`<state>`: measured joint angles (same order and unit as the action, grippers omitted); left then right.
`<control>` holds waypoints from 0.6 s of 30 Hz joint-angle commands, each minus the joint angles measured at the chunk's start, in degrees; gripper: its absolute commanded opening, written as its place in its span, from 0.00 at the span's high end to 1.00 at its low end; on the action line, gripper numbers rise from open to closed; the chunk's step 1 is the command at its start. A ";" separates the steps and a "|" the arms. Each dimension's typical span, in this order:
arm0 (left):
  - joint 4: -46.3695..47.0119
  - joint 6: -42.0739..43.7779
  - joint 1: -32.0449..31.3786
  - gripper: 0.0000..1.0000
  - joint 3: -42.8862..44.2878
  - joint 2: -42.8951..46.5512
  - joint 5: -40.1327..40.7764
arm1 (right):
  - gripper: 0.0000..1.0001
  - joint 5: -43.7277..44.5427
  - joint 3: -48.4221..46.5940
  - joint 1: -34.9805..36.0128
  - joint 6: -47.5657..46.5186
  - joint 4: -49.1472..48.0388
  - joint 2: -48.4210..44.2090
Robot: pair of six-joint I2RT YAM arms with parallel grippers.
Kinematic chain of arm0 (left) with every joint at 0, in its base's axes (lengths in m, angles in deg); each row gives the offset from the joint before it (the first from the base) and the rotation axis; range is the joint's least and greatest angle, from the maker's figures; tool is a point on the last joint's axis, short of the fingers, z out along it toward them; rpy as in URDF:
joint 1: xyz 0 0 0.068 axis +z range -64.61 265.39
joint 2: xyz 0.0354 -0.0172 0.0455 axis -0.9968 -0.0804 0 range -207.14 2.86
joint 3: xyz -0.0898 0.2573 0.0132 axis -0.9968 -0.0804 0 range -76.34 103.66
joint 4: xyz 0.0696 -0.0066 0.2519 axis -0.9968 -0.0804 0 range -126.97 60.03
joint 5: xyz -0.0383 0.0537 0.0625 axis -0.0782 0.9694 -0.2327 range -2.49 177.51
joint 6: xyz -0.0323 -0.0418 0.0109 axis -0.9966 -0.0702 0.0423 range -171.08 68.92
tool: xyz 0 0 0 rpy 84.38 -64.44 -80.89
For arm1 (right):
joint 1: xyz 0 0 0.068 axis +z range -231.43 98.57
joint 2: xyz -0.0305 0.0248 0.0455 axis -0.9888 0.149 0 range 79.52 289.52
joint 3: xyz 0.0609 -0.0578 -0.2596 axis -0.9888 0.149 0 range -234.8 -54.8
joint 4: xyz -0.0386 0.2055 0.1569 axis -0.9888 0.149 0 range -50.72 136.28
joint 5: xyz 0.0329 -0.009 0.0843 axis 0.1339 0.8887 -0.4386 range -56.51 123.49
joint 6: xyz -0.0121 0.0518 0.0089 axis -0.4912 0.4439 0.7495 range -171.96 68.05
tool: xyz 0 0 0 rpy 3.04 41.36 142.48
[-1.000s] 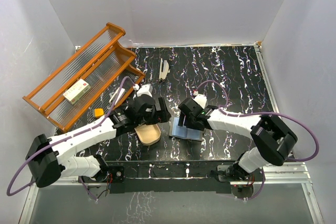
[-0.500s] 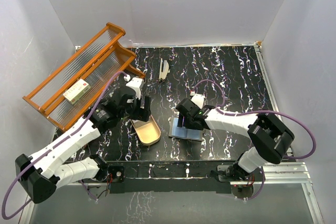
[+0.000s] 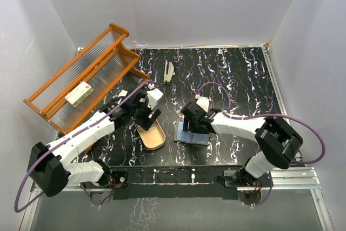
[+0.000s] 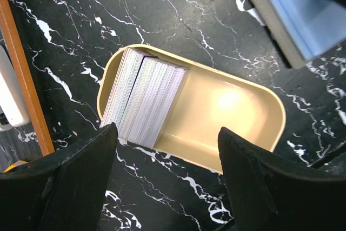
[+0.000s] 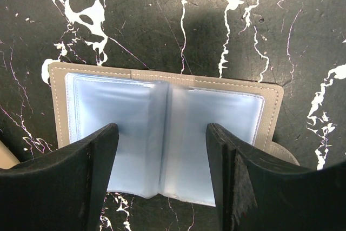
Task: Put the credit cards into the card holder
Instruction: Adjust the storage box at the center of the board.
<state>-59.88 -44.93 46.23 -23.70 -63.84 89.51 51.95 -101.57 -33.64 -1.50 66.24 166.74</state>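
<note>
We are looking down at a black marbled tabletop [image 3: 238, 79] with two robot arms reaching in from its near edge.

The left gripper [image 4: 166, 150] is hovering above a tan oval tray [image 4: 232, 106], and its two dark fingers [image 4: 59, 182] are standing wide apart, holding nothing. In the left wrist view the fingers are both at the tray's near long side, one by the cards and one farther along. They are not touching it.

The credit cards [image 4: 141, 101] are sitting inside the tray, packed against one rounded end. They are standing on edge and leaning slightly, so we are seeing them as fine pale stripes. The rest of the tray floor is showing bare.

The card holder [image 5: 216, 112] is lying open and flat on the tabletop, just to the right of the tray and apart from it. Its grey-brown cover is facing down and its shiny bluish sleeves are facing up.

The right gripper [image 5: 162, 133] is hanging directly over the card holder with its fingers spread, one above each half of the open sleeves, gripping nothing. We cannot tell whether the fingertips are resting on the plastic.

At the far left, an orange wooden rack [image 3: 70, 79] is holding a white box with red marks [image 3: 79, 93].
</note>
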 commanded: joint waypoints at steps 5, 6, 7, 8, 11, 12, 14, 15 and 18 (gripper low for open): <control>7.63 4.20 0.22 0.24 -4.36 -3.94 1.78 | 0.36 -1.06 2.57 -0.33 0.36 -1.63 4.00; 8.38 4.82 0.22 0.24 -4.96 -4.09 2.21 | 0.36 -1.36 2.74 -0.33 0.26 -1.79 4.09; 8.69 5.18 0.22 0.24 -5.21 -4.06 2.57 | 0.36 -1.64 3.02 -0.32 0.03 -2.05 4.03; 8.91 5.40 0.23 0.25 -5.18 -4.07 2.86 | 0.36 -1.66 3.29 -0.34 -0.19 -2.17 4.09; 10.60 6.49 0.27 0.25 -6.32 -3.20 4.30 | 0.35 -1.15 3.52 -0.38 -0.36 -2.16 4.39; 11.14 7.09 0.18 0.25 -7.06 -2.85 4.60 | 0.35 -1.41 3.45 -0.34 -0.36 -2.24 4.45; 11.72 7.70 0.22 0.24 -8.19 -2.66 4.80 | 0.35 -1.89 3.20 -0.37 -0.36 -2.40 4.61; 11.87 8.04 0.22 0.24 -8.33 -2.80 4.77 | 0.35 -1.88 3.05 -0.33 -0.35 -2.31 4.59; 11.98 9.58 0.22 0.26 -9.00 -3.74 5.91 | 0.35 -1.60 2.82 -0.40 0.15 -2.10 4.14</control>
<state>-49.30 -38.22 46.23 -31.81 -68.10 93.20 51.65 -101.52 -33.64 -2.37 65.84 166.89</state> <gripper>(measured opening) 0.748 0.646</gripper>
